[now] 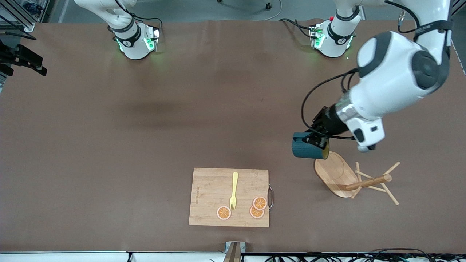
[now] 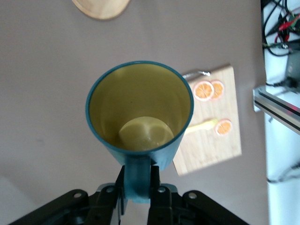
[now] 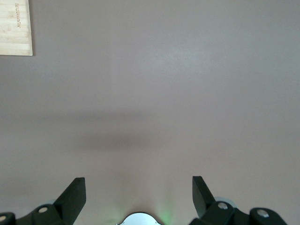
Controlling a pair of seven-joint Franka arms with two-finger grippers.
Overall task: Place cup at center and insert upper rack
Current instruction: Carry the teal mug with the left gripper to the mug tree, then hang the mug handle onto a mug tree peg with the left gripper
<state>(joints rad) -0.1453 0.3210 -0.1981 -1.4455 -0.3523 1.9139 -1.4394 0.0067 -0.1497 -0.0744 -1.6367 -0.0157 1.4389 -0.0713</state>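
Observation:
The dark teal cup (image 1: pixel 307 149) with its mustard-yellow inside (image 2: pixel 140 108) hangs above the table, tipped on its side. My left gripper (image 1: pixel 317 140) (image 2: pixel 138 176) is shut on the cup's handle. The cup hovers by the edge of the upper rack's oval base (image 1: pixel 336 173) (image 2: pixel 101 7). The upper rack stands upright, its post (image 1: pixel 367 182) and pegs rising above the table. My right gripper (image 3: pixel 139 187) is open over bare table with nothing between its fingers; it is at the left edge of the front view.
A bamboo cutting board (image 1: pixel 229 196) (image 2: pixel 211 126) (image 3: pixel 14 28) lies near the front camera at mid-table, carrying a yellow fork (image 1: pixel 233 191) and three orange slices (image 1: pixel 259 207). Brown tabletop (image 1: pixel 145 127) stretches between the board and the arms' bases.

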